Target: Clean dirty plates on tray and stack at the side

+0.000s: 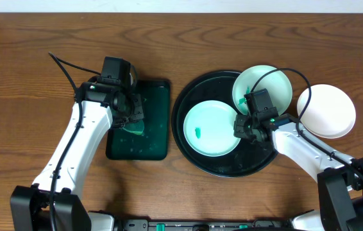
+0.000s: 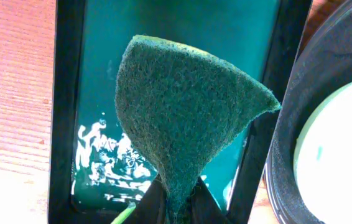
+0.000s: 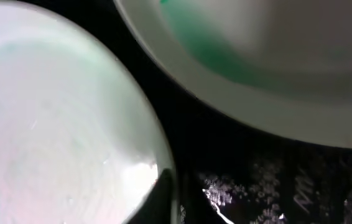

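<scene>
Gripping a green pad in my left end effector; right end effector closed beside the smudged plate on the tray, second plate leaning on its rim, third on the bench.

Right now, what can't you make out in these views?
- Right hand fingertips: overhead, the right arm covers them; right wrist view is blurred, so any grip on the centre plate is unclear.
- Left hand fingers: left wrist view, the bottom edge and the scouring pad hide them.
- Rear plate: overhead, the cable and right arm cover part.
</scene>
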`<state>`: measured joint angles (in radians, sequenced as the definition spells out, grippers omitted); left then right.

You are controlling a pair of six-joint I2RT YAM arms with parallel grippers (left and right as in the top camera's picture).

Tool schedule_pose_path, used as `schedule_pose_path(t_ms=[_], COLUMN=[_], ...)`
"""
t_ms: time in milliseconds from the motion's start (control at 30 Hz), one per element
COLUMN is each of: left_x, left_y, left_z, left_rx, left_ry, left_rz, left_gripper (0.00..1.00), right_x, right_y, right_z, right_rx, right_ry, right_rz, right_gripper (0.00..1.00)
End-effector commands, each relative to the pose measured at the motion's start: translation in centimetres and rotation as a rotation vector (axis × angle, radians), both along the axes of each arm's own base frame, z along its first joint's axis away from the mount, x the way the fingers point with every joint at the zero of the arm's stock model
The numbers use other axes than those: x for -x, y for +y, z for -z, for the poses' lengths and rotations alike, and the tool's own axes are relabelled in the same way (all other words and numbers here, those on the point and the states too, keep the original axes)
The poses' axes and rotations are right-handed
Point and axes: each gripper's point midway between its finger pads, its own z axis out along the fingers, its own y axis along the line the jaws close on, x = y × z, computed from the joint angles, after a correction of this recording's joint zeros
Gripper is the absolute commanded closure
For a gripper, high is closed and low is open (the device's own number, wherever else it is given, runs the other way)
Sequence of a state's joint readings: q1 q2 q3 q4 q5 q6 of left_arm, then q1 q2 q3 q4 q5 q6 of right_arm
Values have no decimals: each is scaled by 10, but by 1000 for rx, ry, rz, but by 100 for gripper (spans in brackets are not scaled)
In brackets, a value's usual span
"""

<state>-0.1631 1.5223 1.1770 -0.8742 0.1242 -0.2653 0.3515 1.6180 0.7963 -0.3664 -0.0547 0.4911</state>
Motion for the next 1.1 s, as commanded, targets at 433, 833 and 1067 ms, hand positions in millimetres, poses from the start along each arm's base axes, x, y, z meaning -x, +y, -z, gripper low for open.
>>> schedule_pose_path(t_ms=[433, 833, 1067], left_x=[-3, -27, -46], left_y=[1, -3, 12], left_z=[-4, -12, -35], left_rx=[-7, 12, -61], left_ry=[-18, -122, -199], left_rz=[-9, -12, -80], left_gripper=[93, 93, 93], right_x=[4, 21, 18], right_y=[3, 12, 13], right_z=[0, 2, 1], right_rx=[-11, -70, -75], right_ry=[6, 84, 73], right_rz=[-13, -31, -32], right_gripper=[89, 99, 99])
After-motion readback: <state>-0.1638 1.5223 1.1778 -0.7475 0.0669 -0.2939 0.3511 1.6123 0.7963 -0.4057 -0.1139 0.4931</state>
